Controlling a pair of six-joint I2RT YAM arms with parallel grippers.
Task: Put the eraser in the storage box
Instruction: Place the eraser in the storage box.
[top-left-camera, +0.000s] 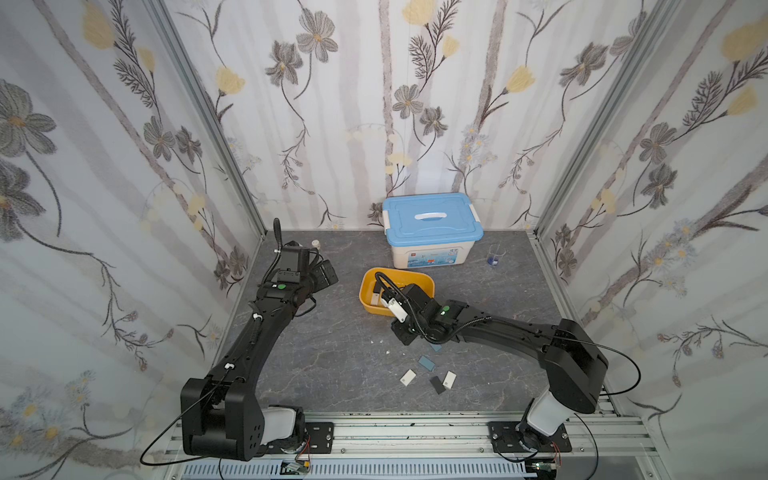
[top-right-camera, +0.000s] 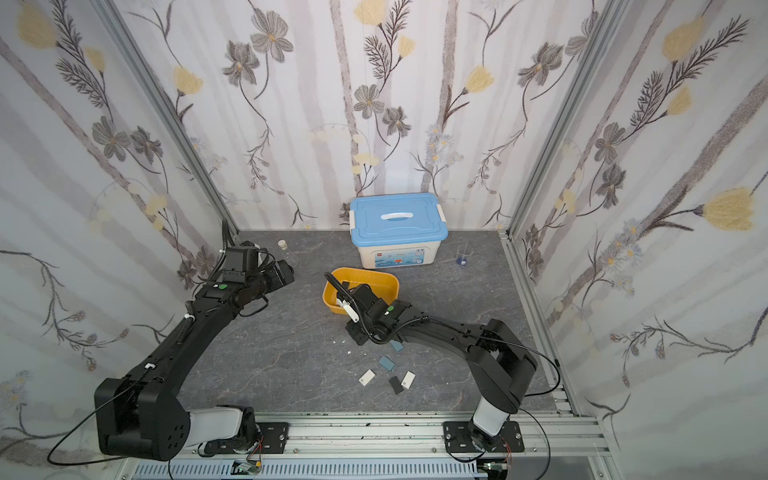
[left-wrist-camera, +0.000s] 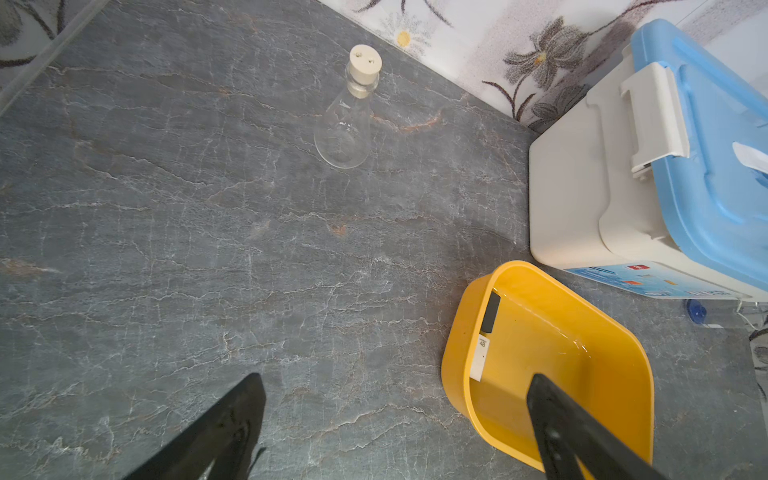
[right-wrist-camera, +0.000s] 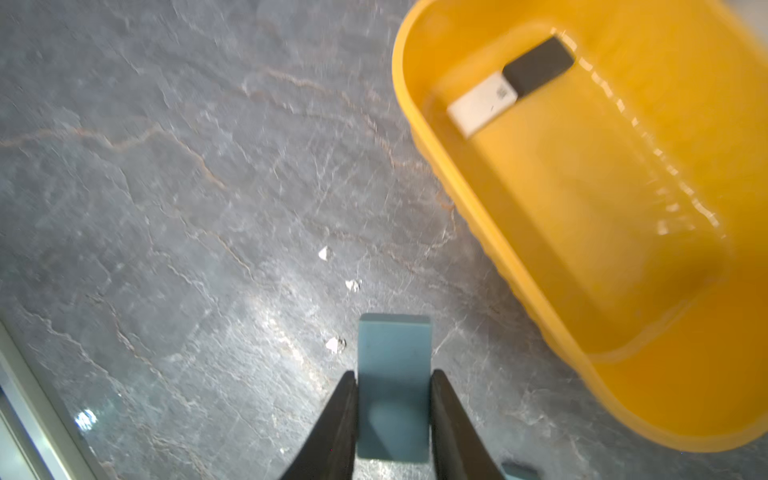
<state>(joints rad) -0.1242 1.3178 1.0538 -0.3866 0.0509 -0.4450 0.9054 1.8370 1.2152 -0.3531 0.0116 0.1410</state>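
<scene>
Storage box (right-wrist-camera: 582, 199) blurred, white bin (left-wrist-camera: 573, 187) partly cropped

The shallow yellow-orange plastic storage tub (top-left-camera: 362, 291) is open-topped, its floor bare except for a black and a white eraser (right-wrist-camera: 511, 89) lying against one wall. Between the tub and the right gripper (right-wrist-camera: 393, 374), clamped on a blue-grey rectangular eraser (right-wrist-camera: 393, 345), there is only dark stone-patterned tabletop (top-left-camera: 324, 365) (a few white crumbs (right-wrist-camera: 325, 252)). A white plastic bin with blue lid (top-left-camera: 432, 224) stands just behind the tub.
</scene>
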